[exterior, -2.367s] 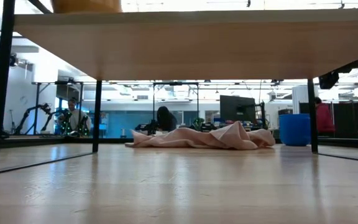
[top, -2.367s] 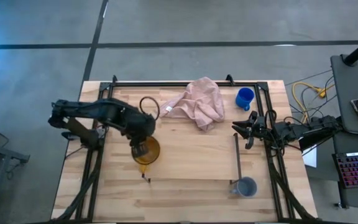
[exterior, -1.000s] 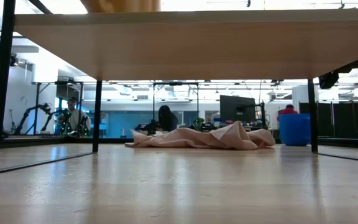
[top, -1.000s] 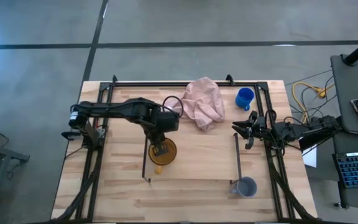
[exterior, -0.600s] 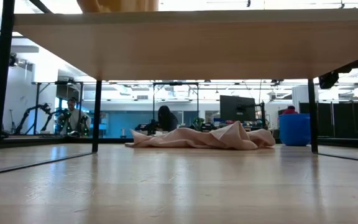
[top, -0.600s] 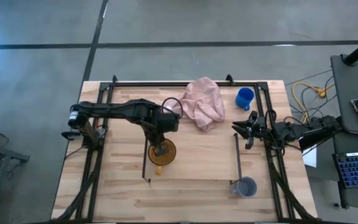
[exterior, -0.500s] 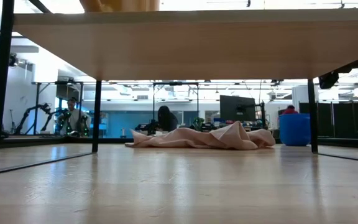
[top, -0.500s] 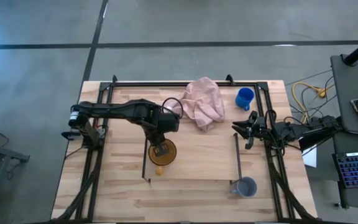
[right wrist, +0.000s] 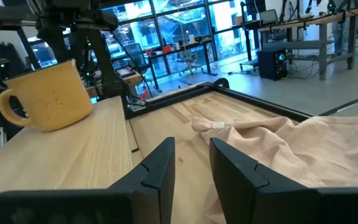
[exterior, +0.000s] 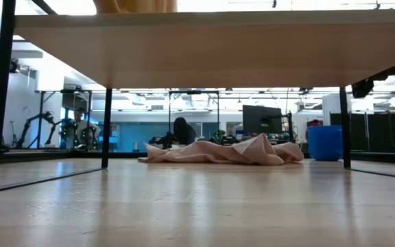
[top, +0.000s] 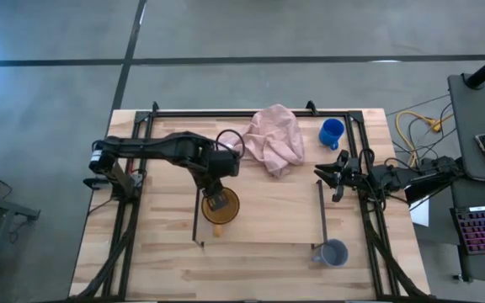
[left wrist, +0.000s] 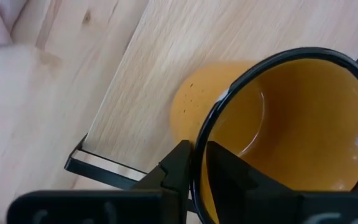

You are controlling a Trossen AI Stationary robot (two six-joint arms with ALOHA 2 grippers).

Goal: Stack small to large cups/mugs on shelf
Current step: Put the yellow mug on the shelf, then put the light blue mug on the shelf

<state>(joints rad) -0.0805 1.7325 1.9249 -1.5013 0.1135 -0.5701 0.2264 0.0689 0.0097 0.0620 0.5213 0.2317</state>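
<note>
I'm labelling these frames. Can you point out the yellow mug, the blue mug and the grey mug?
Yellow mug (top: 224, 208): high view, inside of its bowl.
Blue mug (top: 332, 131): high view, its open top.
Grey mug (top: 334, 252): high view, its open top.

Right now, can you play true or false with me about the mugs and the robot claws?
1. The yellow mug stands on the shelf. True.
2. The blue mug is on the shelf too. False: it sits on the table, beside the pink cloth.
3. The left claw has a finger on each side of the yellow mug's rim. True.
4. The grey mug is inside the yellow mug. False: it stands alone on the table off the shelf's corner.
5. The right claw holds the cloth. False: it is empty.
</note>
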